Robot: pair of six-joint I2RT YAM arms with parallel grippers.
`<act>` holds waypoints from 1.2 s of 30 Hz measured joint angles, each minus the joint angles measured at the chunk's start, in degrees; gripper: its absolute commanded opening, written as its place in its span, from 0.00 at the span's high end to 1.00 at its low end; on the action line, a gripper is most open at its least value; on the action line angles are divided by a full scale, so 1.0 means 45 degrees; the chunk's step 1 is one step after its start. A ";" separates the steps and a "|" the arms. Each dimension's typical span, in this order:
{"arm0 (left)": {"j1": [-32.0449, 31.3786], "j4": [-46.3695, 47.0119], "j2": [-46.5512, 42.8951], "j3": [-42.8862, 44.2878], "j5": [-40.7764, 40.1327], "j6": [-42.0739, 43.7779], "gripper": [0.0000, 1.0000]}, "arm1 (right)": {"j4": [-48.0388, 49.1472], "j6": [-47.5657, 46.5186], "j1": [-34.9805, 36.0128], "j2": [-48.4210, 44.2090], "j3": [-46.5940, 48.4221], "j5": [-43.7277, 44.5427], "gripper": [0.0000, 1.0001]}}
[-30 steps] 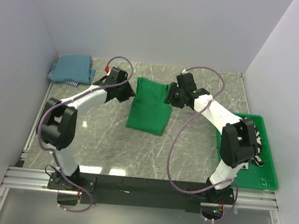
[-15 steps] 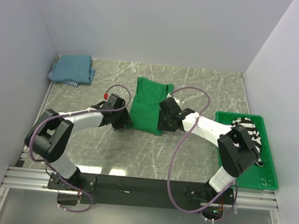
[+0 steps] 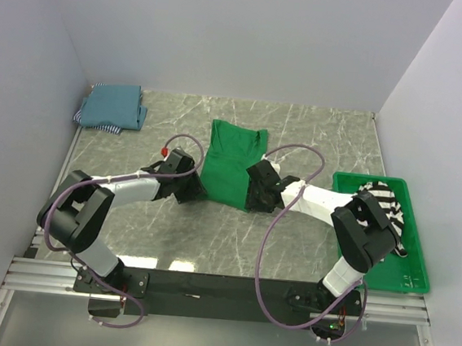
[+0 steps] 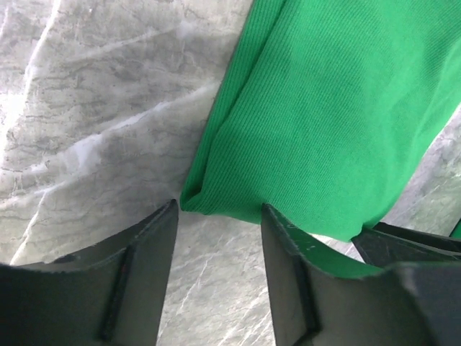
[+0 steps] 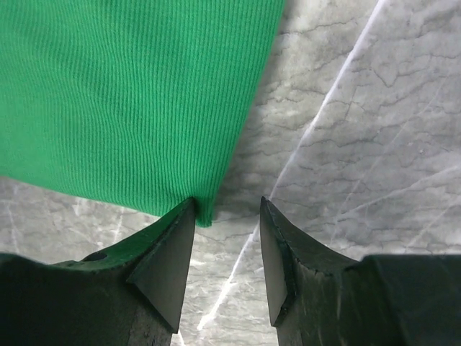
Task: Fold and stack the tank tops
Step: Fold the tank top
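Observation:
The bright green tank top [image 3: 230, 163] lies flat on the marble table, spread out. My left gripper [image 3: 192, 190] is open at its near left corner [image 4: 216, 194], nothing between the jaws. My right gripper [image 3: 254, 200] is open at its near right corner [image 5: 205, 209], also empty. The striped tank top [image 3: 385, 203] lies crumpled in the green tray [image 3: 406, 263] at the right. The folded teal-blue tops [image 3: 113, 106] are stacked at the far left corner.
White walls enclose the table on three sides. Purple cables loop over both arms. The tray stands by the right wall. Bare marble [image 3: 208, 236] lies between the green top and the arm bases.
Both grippers came down from the far end of the green top to its near end, open and empty.

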 measured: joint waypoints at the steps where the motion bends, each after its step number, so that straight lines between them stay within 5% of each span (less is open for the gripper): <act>1: 0.0000 0.0005 0.0029 0.0000 -0.0034 -0.0073 0.51 | 0.0058 0.0053 0.0000 -0.0010 -0.0019 -0.0044 0.52; 20: -0.0364 0.0675 0.0549 -0.0044 -0.0937 -0.0670 0.99 | 0.2492 0.3079 -0.0063 -0.2137 -0.2467 -0.0500 0.49; 31: -0.0481 0.0714 0.0539 -0.0058 -0.1083 -0.0695 0.99 | 0.4585 0.4687 -0.0243 -0.1724 -0.3405 -0.0461 0.54; 36: -0.0665 0.0996 0.0423 -0.0287 -0.1282 -0.0801 0.99 | 0.5450 0.5168 -0.0253 -0.1651 -0.3818 -0.0442 0.72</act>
